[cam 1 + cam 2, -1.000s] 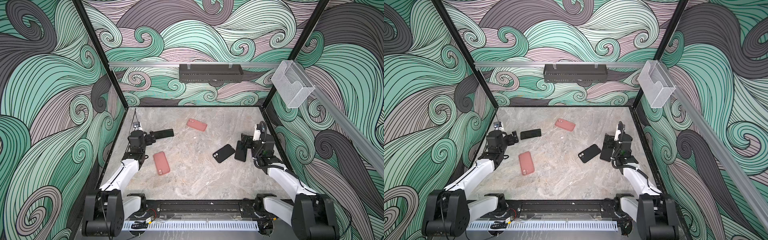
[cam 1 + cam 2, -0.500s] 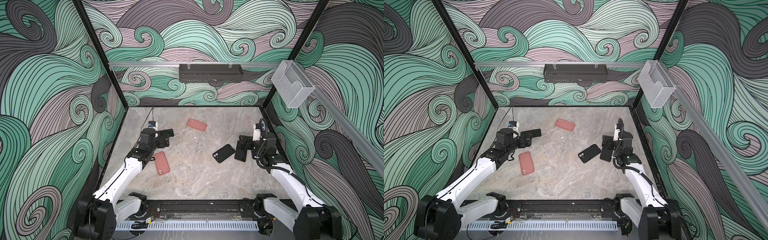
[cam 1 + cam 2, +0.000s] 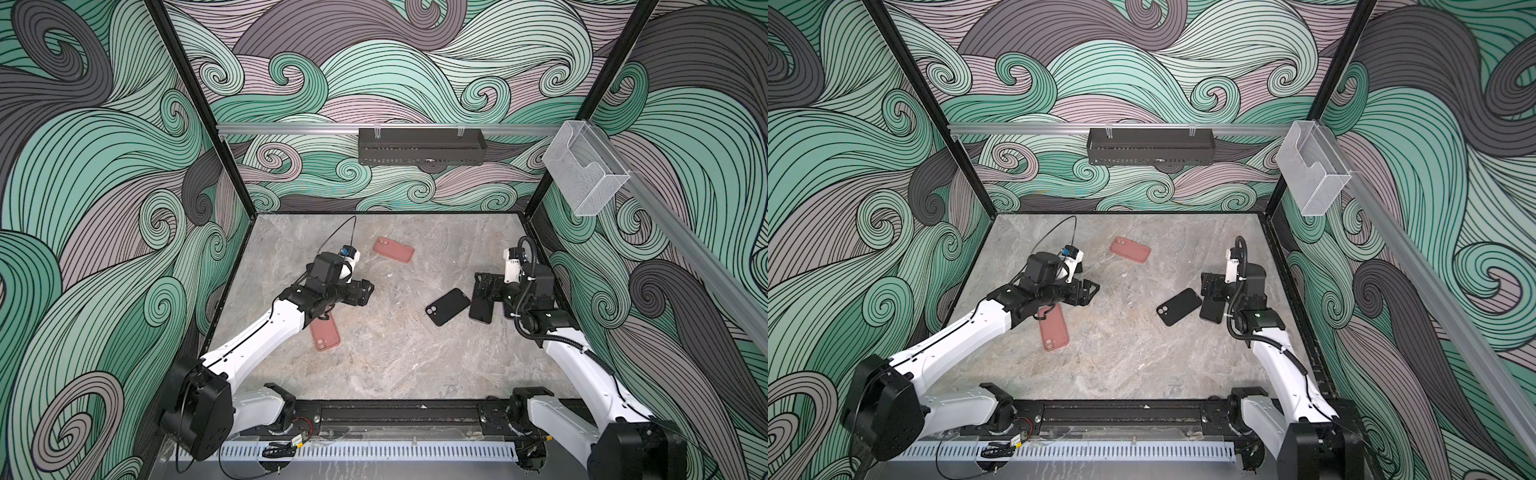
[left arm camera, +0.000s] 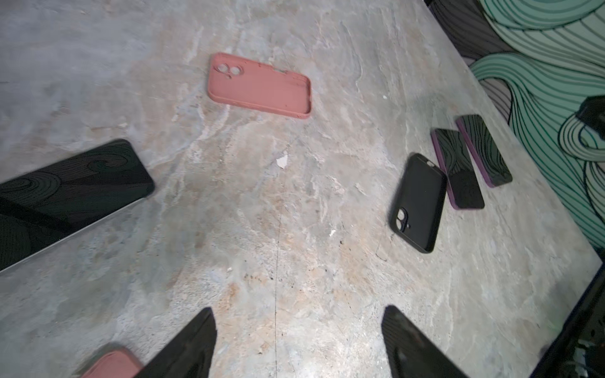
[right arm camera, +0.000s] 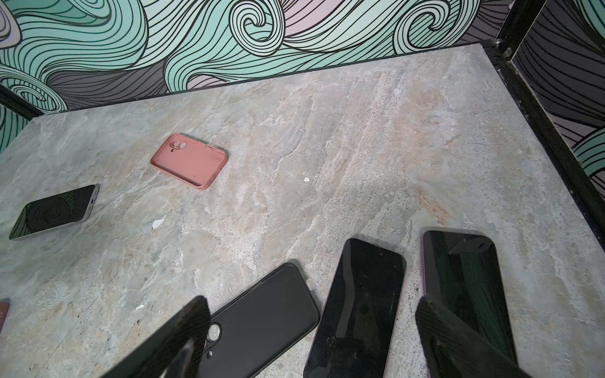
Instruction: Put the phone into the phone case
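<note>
Three phones lie flat and none is in a case yet; the left phone [image 4: 65, 196] is on the left side of the table [image 3: 395, 374], hidden under the left arm [image 3: 266, 332] in both top views; a purple phone [image 5: 357, 307] and a second purple phone [image 5: 465, 288] lie side by side on the right; the black case [image 3: 448, 306] is just left of them; a far pink case [image 3: 393, 249] and a near pink case [image 3: 325, 334] lie empty; I think the job is at its start; next, the left gripper must go right to the black case; the left gripper [image 4: 298, 314] has its fingers apart over bare table, holding nothing; the right gripper [image 5: 312, 304] is wide apart too, above the black case and the purple phone; the left arm reaches out low over the near pink case; the right arm [image 3: 582, 361] runs along the right wall, its gripper pointing left.
</note>
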